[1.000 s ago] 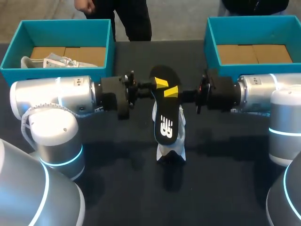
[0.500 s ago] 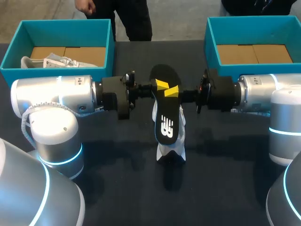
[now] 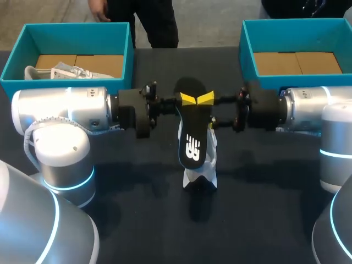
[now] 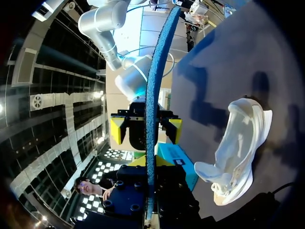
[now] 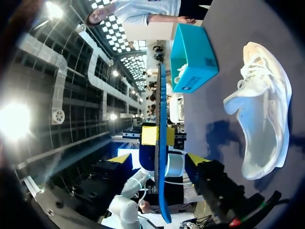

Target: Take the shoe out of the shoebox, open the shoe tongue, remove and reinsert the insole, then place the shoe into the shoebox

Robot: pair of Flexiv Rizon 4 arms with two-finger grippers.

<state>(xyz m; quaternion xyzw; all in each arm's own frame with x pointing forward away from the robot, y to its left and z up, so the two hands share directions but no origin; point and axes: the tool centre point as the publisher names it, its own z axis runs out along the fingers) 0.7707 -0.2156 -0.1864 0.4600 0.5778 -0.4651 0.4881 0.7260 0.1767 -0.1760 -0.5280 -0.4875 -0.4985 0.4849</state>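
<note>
A black insole [image 3: 192, 143] with a white logo is held flat in the air over the table's middle. My left gripper [image 3: 187, 99] is shut on its upper part from the left. In the left wrist view its fingers [image 4: 150, 164] pinch the insole's blue edge [image 4: 155, 95]. My right gripper [image 3: 209, 110] stands open at the insole's right side, its yellow tips [image 5: 159, 160] spread wide on either side of the insole [image 5: 162, 95] without touching it. The white shoe [image 3: 201, 170] rests on the table under the insole, partly hidden by it, and shows whole in the wrist views [image 4: 238, 143] [image 5: 264, 119].
A teal shoebox [image 3: 14, 66] at the back left holds another white shoe [image 3: 60, 71]. A second teal shoebox [image 3: 247, 49] stands at the back right with only cardboard showing inside. Dark table surface lies in front of the shoe.
My right gripper has opened, let go of the insole and drawn back a little to the right. My left gripper keeps its hold on the insole, which has barely shifted.
</note>
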